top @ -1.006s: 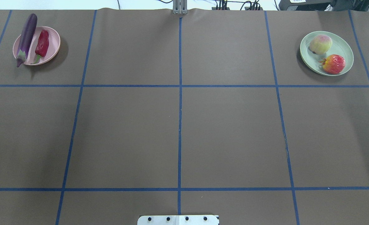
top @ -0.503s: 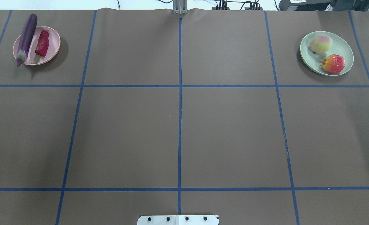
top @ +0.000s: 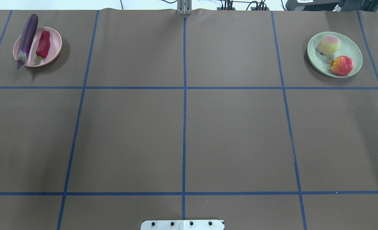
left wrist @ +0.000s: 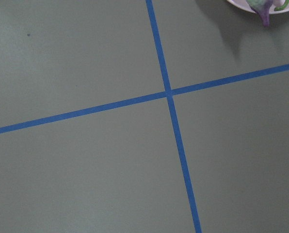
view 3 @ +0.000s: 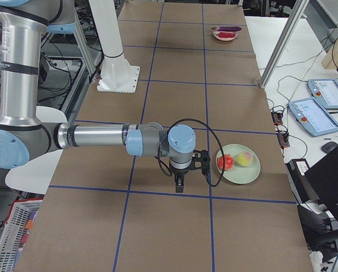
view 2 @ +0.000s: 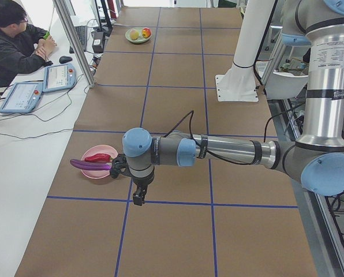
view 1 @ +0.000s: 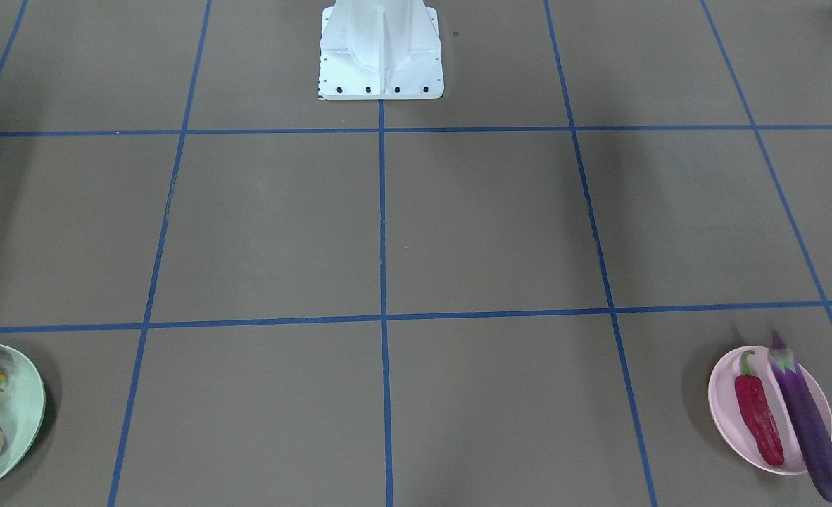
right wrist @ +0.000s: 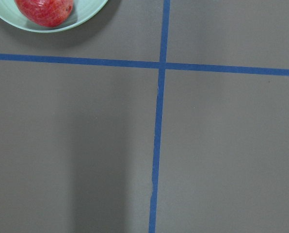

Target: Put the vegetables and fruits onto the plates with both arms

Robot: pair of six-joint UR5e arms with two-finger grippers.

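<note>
Desk: brown paper cover (top: 233, 134) is carrying a grid of blue tape lines (top: 184, 127); white base block (view 1: 381, 53) is sitting at the robot's edge.
Left end effector: (view 2: 138, 196) is hanging off the left arm (view 2: 230, 151), pointing down over a tape line. Only the side camera is catching it, so I cannot tell how far open it is; it is gripping nothing.
Right end effector: (view 3: 180, 182) is hanging the same way off the right arm (view 3: 95, 137). Same problem: opening cannot be told; it is gripping nothing.
Pink plate: (top: 55, 41) is sitting just beyond the left end effector, on the side away from the base.
Eggplant: (top: 27, 36) is lying along that plate's outer edge, both ends overhanging the rim, cap end pointing back toward the left end effector.
Chili pepper: (top: 43, 44) is lying on the plate beside the eggplant, stem end also toward the end effector.
Green plate: (top: 352, 48) is sitting just beyond the right end effector, well apart from the left one.
Red-and-yellow fruit: (top: 342, 65) is resting on the green plate, on the side nearer the right end effector.
Peach: (top: 328, 45) is resting on the same plate, past the red-and-yellow fruit.
Background: operator (view 2: 10, 40) is sitting at a side bench with tablets (view 2: 22, 95).
</note>
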